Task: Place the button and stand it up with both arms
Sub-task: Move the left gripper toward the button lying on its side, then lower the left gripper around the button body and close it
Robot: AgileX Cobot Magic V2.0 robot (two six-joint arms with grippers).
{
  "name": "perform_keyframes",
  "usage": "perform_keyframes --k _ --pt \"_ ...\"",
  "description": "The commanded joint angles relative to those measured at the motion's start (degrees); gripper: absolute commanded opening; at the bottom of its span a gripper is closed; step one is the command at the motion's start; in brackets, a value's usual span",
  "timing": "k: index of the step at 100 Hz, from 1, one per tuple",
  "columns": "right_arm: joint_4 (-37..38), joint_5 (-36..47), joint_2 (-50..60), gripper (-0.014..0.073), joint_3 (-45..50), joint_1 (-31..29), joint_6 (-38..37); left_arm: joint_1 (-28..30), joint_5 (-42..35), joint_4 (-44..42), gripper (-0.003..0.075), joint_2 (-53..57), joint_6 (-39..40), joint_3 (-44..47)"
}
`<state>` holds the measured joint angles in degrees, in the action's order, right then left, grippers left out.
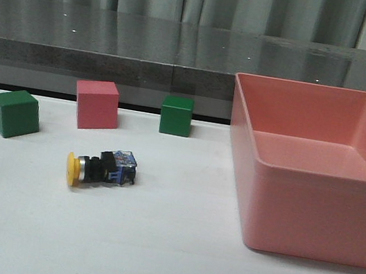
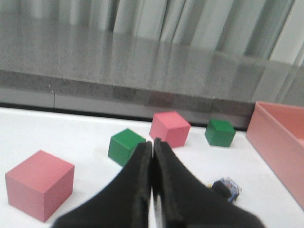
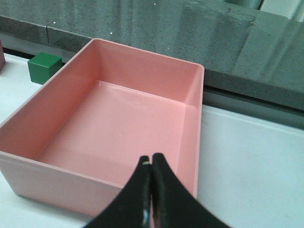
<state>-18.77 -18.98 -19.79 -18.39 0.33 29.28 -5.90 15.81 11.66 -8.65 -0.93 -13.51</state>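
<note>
Lying on its side on the worktop, the button (image 1: 101, 169) is found at about 6 o'clock from the pink cube (image 1: 96, 104), yellow cap pointing to 9 o'clock, well apart from the bin (image 1: 299, 220). Neither arm is seen in the front view. The left gripper (image 2: 152, 147) is closed and empty, as is the right gripper (image 3: 151, 161) above the bin. No grasp has begun; an opened gripper must be brought down over the button.

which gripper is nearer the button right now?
Left. The left gripper, shut, has the button below and ahead of its fingers. The right gripper, shut, hangs over the pink bin.
</note>
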Motion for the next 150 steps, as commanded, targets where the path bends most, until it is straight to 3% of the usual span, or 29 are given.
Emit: perform_keyframes --k 1,18,28,35,42,57,64,78,90,104,117,134,150 --pt "-0.61 3.51 -0.21 -0.0062 -1.53 -0.17 -0.02 -0.25 3.59 -1.29 -0.002 -9.07 0.06 -8.49" --pt "-0.61 3.51 -0.21 -0.0062 -1.53 -0.17 -0.02 -0.25 16.84 -0.67 -0.0019 -29.35 -14.76 -23.32" --pt "-0.61 3.51 -0.21 -0.0062 -1.53 -0.17 -0.02 -0.25 22.44 -0.43 -0.0015 -39.07 -19.51 -30.75" --pt "-0.61 3.51 -0.21 -0.0062 -1.53 -0.17 -0.02 -0.25 25.38 0.56 0.0034 -44.4 -22.61 -34.39" --pt "-0.61 3.51 -0.21 -0.0062 -1.53 -0.17 -0.02 -0.25 27.25 2.77 0.016 -48.84 -27.22 -36.92" --pt "-0.61 3.51 -0.21 -0.0062 -1.53 -0.17 -0.02 -0.25 24.69 10.44 0.0608 -54.64 -36.88 -38.62" --pt "-0.61 3.58 -0.21 -0.0062 -1.53 -0.17 -0.02 -0.25 22.47 13.06 0.0723 -56.4 -40.88 -38.62" --pt "-0.61 3.58 -0.21 -0.0062 -1.53 -0.17 -0.02 -0.25 20.48 24.79 0.0654 -60.64 -55.65 -38.62" --pt "-0.61 3.58 -0.21 -0.0062 -1.53 -0.17 -0.02 -0.25 20.44 41.72 0.0651 -65.69 -76.63 -38.62" --pt "-0.61 3.53 -0.21 -0.0062 -1.53 -0.17 -0.02 -0.25 20.88 57.51 0.0651 -71.15 -94.95 -38.62" --pt "-0.61 3.53 -0.21 -0.0062 -1.53 -0.17 -0.02 -0.25 20.97 65.34 0.0651 -75.07 -97.23 -38.62" --pt "-0.61 3.48 -0.21 -0.0062 -1.53 -0.17 -0.02 -0.25 23.9 65.98 0.0651 -77.53 -97.57 -38.62" --pt "-0.61 3.22 -0.21 -0.0062 -1.53 -0.17 -0.02 -0.25 31.68 66.22 0.0651 -81.51 -111.88 -38.62"
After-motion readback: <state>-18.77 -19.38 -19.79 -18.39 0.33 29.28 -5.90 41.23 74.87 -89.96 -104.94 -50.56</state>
